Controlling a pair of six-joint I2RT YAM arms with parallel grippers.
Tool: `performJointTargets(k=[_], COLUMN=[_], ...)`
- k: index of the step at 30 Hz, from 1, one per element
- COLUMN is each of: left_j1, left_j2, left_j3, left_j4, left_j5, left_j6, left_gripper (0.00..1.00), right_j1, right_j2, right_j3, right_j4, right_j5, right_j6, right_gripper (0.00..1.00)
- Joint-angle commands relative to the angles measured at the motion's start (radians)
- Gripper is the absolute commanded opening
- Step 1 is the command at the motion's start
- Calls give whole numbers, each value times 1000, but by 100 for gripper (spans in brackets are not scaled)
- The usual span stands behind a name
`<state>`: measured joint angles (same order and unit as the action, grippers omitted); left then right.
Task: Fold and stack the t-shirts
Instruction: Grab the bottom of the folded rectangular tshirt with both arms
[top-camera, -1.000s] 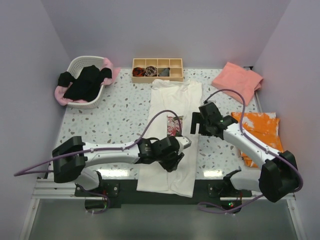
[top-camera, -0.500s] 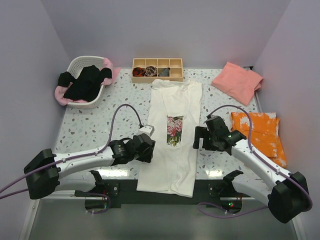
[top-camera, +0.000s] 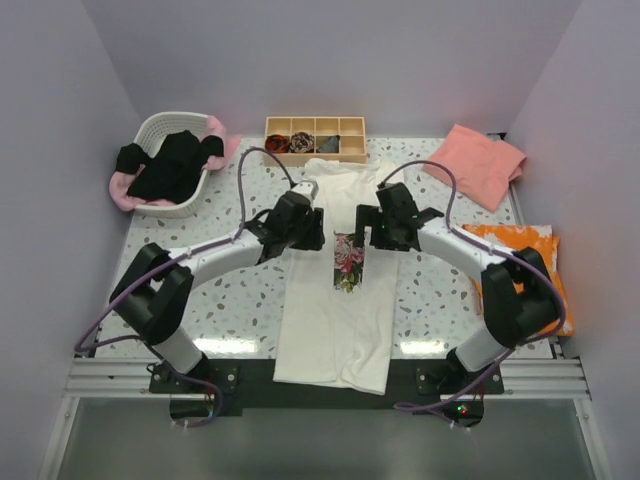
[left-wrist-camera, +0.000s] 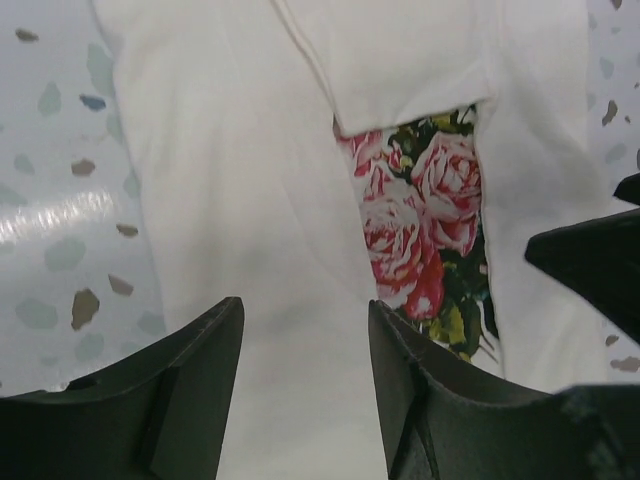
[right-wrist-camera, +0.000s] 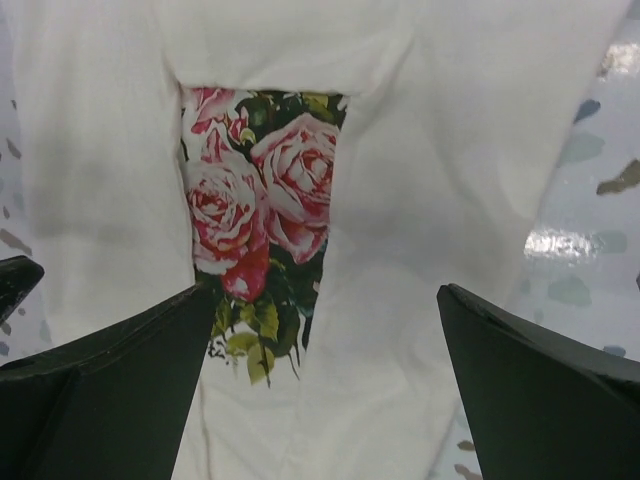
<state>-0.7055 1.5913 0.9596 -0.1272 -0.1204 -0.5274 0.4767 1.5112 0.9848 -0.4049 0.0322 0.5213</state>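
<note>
Surveying the table (top-camera: 200, 260) from the top view, the count is two arms and five cloth items.

Item 1: one cream-white t-shirt (top-camera: 335, 320) lies lengthwise along the table's middle, collar end toward the far side. Both long sides are folded inward, so only a narrow strip of the rose print (top-camera: 348, 260) shows between them.

The left gripper (top-camera: 308, 232) is over the shirt's left edge, beside the print. In the left wrist view its two fingers (left-wrist-camera: 190, 400) stand apart with only flat cloth between them: open, holding nothing. The right gripper (top-camera: 372, 230) is over the shirt's right side, just across the print. Its two fingers (right-wrist-camera: 110, 400) are spread wider, also empty. Neither touches the cloth.

Items 2 and 3: one black t-shirt (top-camera: 170, 165) is draped over one white basket (top-camera: 165, 125) at the far left, with one light pink t-shirt (top-camera: 122, 190) beneath it.

Item 4: one salmon-pink t-shirt (top-camera: 475, 165) lies at the far right corner.

Item 5: one orange-and-white patterned cloth (top-camera: 520, 255) lies at the right edge.

One wooden tray (top-camera: 315, 158) of eight compartments stands at the far centre. Three dark rolled bundles (top-camera: 301, 142) are in its left three columns.
</note>
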Motion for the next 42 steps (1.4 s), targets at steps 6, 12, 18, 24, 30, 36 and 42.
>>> performJointTargets(k=[6,12,18,24,30,36,42], left_j1=[113,123,169,253,299,298,287], left_j2=[221,375,519,624,743,765,567], left_j3=[215,329,421,481,677,775,546], left_j4=[204,216,187,193,161,133,250], left_j5=[275,309,317,332,361,395,433], left_j6=[81,76,70,64,96,121,79], left_gripper=[55,54,52,52,52,52,51], right_j1=[-35,-55,-69,-99,-121,-125,-125], right_j2=[288,407,527,681,780,762,569], right_j3=[244,336,463,616,758,776,667], right_j4=[121,110,48,-20,-63,-65,-29], right_j5=[-60,-67,-63,-89,-103,-123,-147], right_j6=[-47,-60,-70,-70,-99,-129,-164], right_gripper=[99,99,99,99,99,99,99])
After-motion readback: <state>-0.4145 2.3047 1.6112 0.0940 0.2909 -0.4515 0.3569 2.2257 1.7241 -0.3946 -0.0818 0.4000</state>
